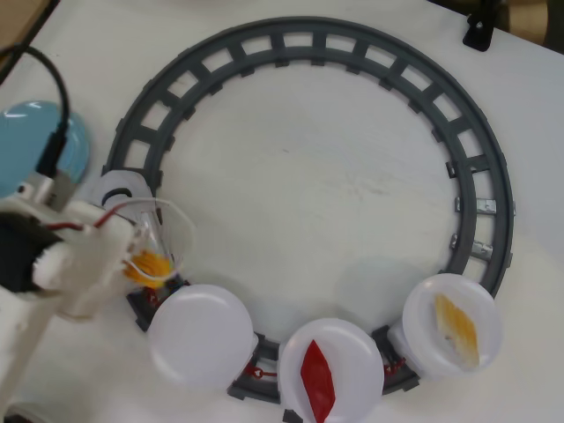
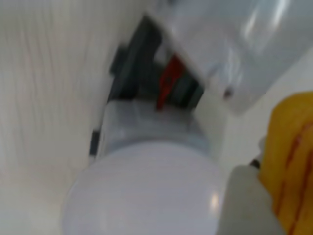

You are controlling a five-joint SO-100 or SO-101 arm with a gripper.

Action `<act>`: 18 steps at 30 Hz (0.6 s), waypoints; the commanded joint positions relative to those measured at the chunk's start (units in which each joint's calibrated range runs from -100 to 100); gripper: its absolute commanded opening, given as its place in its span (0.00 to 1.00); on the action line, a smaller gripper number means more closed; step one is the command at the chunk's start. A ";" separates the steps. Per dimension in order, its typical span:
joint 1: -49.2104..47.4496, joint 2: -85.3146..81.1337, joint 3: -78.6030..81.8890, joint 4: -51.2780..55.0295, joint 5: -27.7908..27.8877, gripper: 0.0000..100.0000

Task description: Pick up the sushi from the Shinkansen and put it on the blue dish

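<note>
1. Overhead view: the white arm comes in from the lower left of the frame, and its hand (image 1: 150,260) sits at the left side of the grey ring track (image 1: 352,44), just above the nearest white plate (image 1: 203,335).
2. The hand is closed on the sushi (image 1: 150,264). You can see the orange-yellow piece pinched between the clear fingers (image 1: 163,231), off to the upper left of that plate and not on it.
3. Wrist view is pretty blurry, but the sushi (image 2: 288,161) fills the right edge of the frame, with reddish ridge lines on it, and a white finger tip is right beside it at the bottom.
4. The Shinkansen (image 1: 119,189) is mostly hidden under the hand; only its rounded white nose shows at the upper left part of the track. Its three plates trail along the bottom of the ring.
5. That first plate is bare, the middle plate (image 1: 330,370) carries the red pointed piece (image 1: 317,379), and the right plate (image 1: 454,326) carries a paler orange-yellow piece (image 1: 456,328).
6. The blue dish (image 1: 26,141) is at the far left edge of the frame, outside the track on the white surface (image 1: 308,194), partly covered by a black cable (image 1: 57,106). It's just above the arm, with nothing on the part that shows.
</note>
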 commanded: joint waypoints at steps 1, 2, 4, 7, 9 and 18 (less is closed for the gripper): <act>-8.19 -0.07 -3.20 0.04 -1.54 0.03; -10.21 0.34 -3.11 -0.05 -1.91 0.03; -14.00 2.00 -3.11 -1.92 -3.01 0.03; -17.96 5.49 -3.74 -5.48 -3.95 0.03; -20.60 8.14 -3.74 -8.12 -4.42 0.03; -29.40 19.75 -9.51 -15.50 -4.36 0.03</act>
